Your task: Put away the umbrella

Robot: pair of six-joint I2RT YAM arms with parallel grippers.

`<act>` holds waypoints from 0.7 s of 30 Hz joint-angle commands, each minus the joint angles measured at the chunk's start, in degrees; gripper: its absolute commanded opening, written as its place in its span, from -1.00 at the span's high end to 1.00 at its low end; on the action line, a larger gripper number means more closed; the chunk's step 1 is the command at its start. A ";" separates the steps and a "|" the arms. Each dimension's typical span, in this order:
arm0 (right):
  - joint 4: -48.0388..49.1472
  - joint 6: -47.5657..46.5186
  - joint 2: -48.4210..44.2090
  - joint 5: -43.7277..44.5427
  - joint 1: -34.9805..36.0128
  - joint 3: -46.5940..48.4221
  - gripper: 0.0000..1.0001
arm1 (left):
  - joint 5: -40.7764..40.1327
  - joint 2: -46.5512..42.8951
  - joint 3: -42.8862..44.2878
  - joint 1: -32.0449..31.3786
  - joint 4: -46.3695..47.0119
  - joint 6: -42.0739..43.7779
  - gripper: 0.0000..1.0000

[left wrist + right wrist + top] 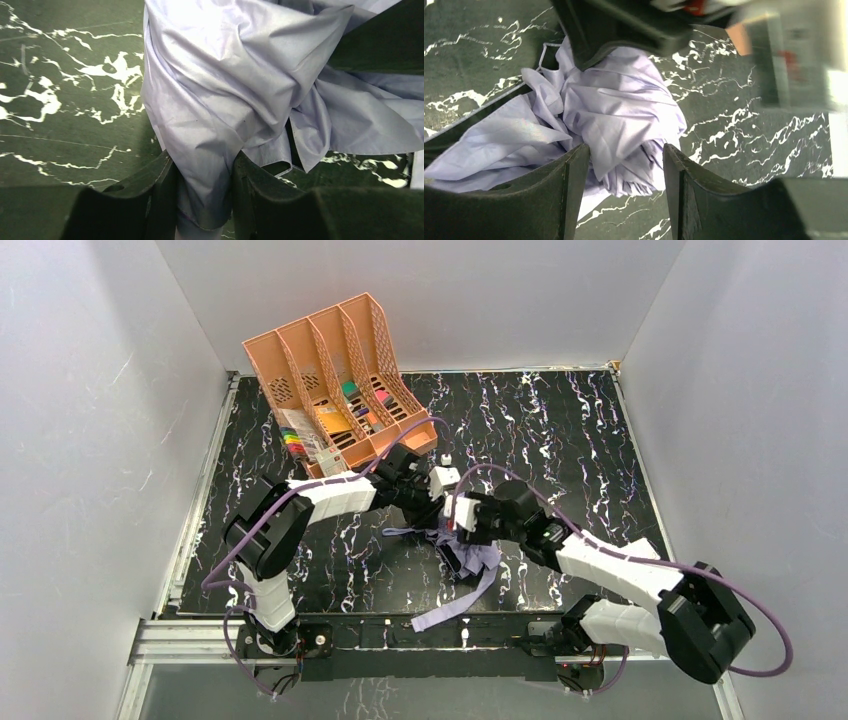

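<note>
The umbrella (pixel 478 560) lies crumpled on the black marbled table just ahead of the arm bases, pale lavender, its long strap (pixel 452 610) trailing toward the near edge. My left gripper (pixel 205 192) is shut on a gathered fold of the umbrella (pixel 225 80) fabric, which bulges out between the fingers (pixel 160 195). My right gripper (pixel 624 172) stands open above a pleated bunch of the umbrella (pixel 624 115), with nothing between its fingers. In the right wrist view the left gripper (pixel 624 30) sits on the fabric from above. Shaft and handle are hidden.
A peach file organiser (pixel 330 390) holding coloured items stands at the back left of the table (pixel 600 440). Both arms meet over the middle, wrists close together. White walls close in the left, right and back sides. A metal rail (pixel 400 635) runs along the near edge.
</note>
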 commanded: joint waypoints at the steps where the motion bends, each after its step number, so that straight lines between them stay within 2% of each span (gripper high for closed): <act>1: -5.53 11.64 -3.60 -4.63 -4.61 5.36 -0.26 | -13.58 0.67 -1.90 -0.39 -0.81 3.89 1.00; 6: -5.54 23.55 -3.11 -6.01 -12.59 8.71 -0.21 | -14.82 1.43 -1.66 -0.68 -1.26 4.57 1.00; 11: -7.77 32.29 -0.69 0.31 -16.80 11.54 -0.21 | -14.78 1.53 -1.56 -0.86 -1.69 4.97 1.00; 17: -9.75 40.34 2.11 -8.50 -20.86 15.96 -0.23 | -15.90 1.38 -1.69 -1.44 -1.66 5.74 1.00; 21: -11.83 43.21 6.10 -9.10 -22.25 20.80 -0.26 | -16.68 1.54 -1.54 -1.99 -1.81 6.12 1.00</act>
